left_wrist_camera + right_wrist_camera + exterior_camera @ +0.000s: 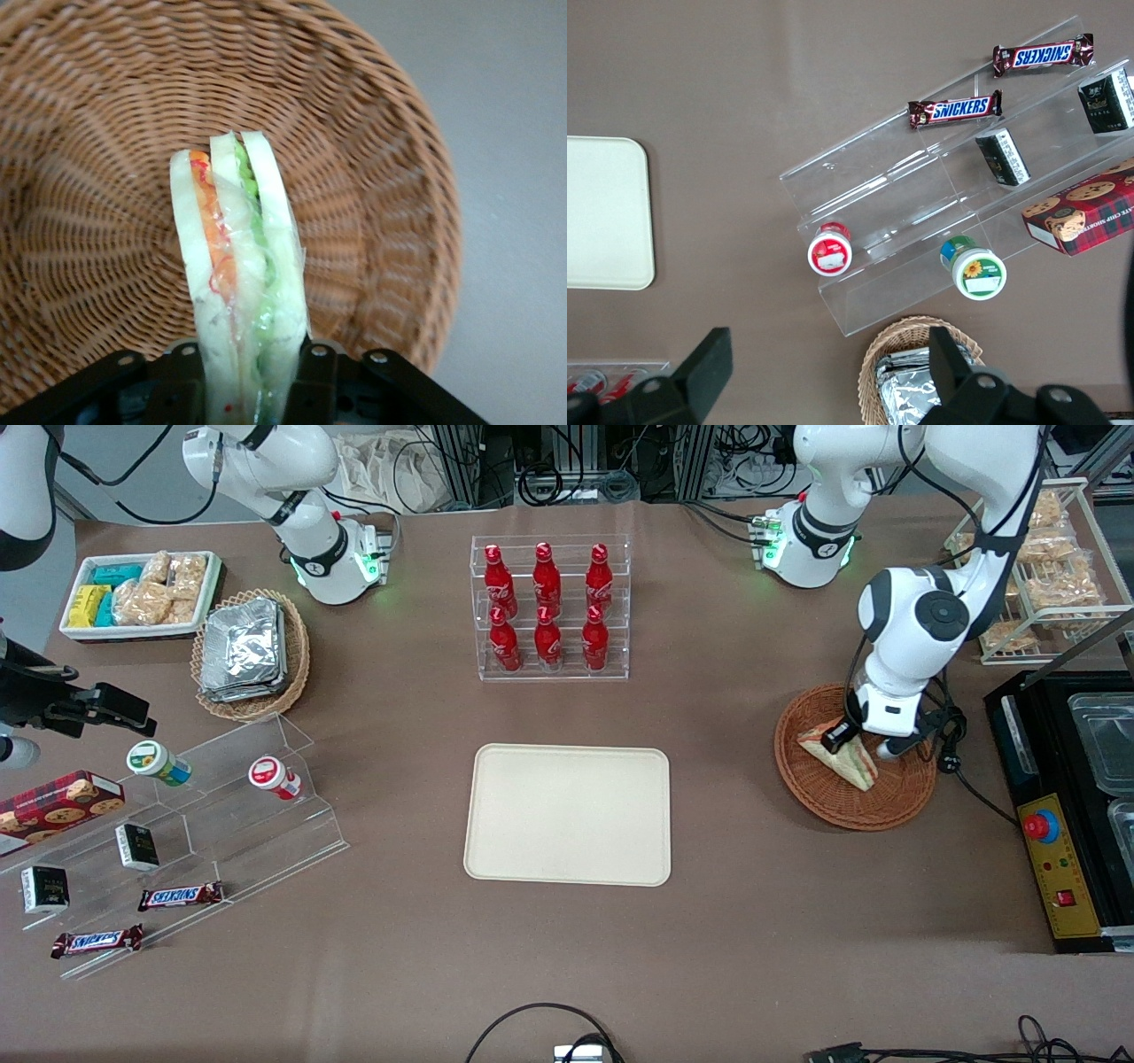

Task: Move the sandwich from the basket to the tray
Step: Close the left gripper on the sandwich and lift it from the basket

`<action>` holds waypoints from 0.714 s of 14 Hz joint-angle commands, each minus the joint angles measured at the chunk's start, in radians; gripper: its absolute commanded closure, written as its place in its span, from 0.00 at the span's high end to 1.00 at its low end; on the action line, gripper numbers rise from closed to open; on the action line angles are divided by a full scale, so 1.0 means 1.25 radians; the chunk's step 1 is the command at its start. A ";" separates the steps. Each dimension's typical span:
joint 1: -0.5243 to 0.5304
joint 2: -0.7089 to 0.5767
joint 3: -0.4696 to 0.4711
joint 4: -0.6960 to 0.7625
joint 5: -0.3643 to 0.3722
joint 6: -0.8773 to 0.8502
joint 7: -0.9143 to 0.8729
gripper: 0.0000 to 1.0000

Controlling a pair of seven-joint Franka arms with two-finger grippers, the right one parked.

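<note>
The cream tray (567,815) lies flat in the middle of the brown tabletop (762,957), bare of any food. Taking the tray as the landmark, the reddish-brown wicker basket (833,802) sits well apart from it toward the working arm's end of the tabletop, and slightly farther from the camera than the tray's near edge. The sandwich (842,757) is inside that basket — a pale wedge with its layered edge showing, leaning on the woven wall. The claw (859,742) is down in the basket at the sandwich; in the wrist view the two black fingers (312,381) sit pressed against the bread on either side, so the claw (244,390) is pinching the sandwich (239,274), whose orange, red and green filling shows through clear wrap against the basket's weave (97,177).

Farther from the camera than the tray stands a clear rack of red bottles (549,607), directly in line with the tray's middle. Toward the parked arm's end, well apart from the tray, a lighter wicker basket of foil packets (248,651) and a white bin of snacks (142,593) sit at about the same depth as the bottles.
</note>
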 commanded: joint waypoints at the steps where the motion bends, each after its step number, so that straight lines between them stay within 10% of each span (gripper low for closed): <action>1: -0.028 -0.046 -0.012 0.022 0.075 -0.078 0.003 0.00; 10: -0.029 -0.002 -0.166 0.163 0.110 -0.130 0.054 0.00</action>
